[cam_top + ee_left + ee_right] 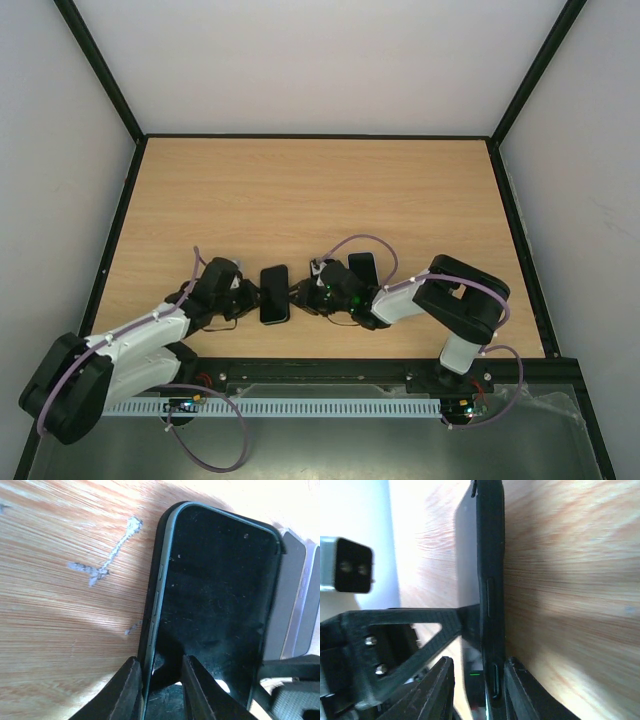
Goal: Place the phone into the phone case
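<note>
Left fingers (127, 692) and right fingers (437, 690) pinch phone (274, 294).

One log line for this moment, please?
phone: only partly inside phone case rim | left gripper: pinching one long edge | right gripper: astride opposite edge, grip unclear

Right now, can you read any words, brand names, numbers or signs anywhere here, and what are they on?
No readable text in any view.
phone: screen dark, nothing written on it.
phone case: plain black side, no brand showing.
dark slab further right on the table: too small to tell.
</note>
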`<control>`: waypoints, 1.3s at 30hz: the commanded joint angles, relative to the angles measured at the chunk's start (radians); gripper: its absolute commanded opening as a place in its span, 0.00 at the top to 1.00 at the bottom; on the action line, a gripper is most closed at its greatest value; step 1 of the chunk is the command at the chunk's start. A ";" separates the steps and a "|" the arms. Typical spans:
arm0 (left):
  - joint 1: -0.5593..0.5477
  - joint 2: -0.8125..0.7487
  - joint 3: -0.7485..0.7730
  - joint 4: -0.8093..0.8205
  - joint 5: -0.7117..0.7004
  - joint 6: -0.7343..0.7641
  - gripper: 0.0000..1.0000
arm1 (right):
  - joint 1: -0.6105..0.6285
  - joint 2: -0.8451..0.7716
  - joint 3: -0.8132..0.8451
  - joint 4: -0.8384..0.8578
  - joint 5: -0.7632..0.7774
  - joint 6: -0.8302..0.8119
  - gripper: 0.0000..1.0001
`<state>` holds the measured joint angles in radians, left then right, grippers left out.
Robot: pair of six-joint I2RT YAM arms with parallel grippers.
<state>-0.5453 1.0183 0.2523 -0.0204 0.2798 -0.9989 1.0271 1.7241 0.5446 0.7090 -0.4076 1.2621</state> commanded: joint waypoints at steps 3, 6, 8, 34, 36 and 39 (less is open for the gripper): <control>0.002 -0.035 -0.012 -0.042 -0.013 -0.008 0.73 | 0.004 -0.003 -0.008 0.254 -0.070 0.073 0.71; 0.005 -0.031 -0.015 -0.034 0.002 -0.008 0.72 | 0.004 0.027 -0.009 0.293 -0.089 0.091 0.71; 0.005 -0.029 -0.016 -0.027 0.013 -0.010 0.72 | 0.003 0.045 -0.007 0.303 -0.090 0.092 0.70; 0.168 -0.325 0.013 -0.066 0.227 -0.014 0.48 | -0.030 -0.139 -0.163 0.351 -0.090 -0.039 0.96; 0.186 -0.360 0.031 -0.073 0.273 -0.001 0.41 | -0.029 -0.200 -0.169 0.318 -0.107 -0.067 0.96; 0.197 -0.395 0.053 -0.024 0.357 -0.001 0.32 | -0.030 -0.296 -0.172 0.283 -0.148 -0.103 0.96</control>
<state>-0.3653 0.6682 0.2539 -0.0517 0.5014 -1.0168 1.0012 1.5558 0.3679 0.9337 -0.5007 1.2320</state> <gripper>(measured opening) 0.630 0.073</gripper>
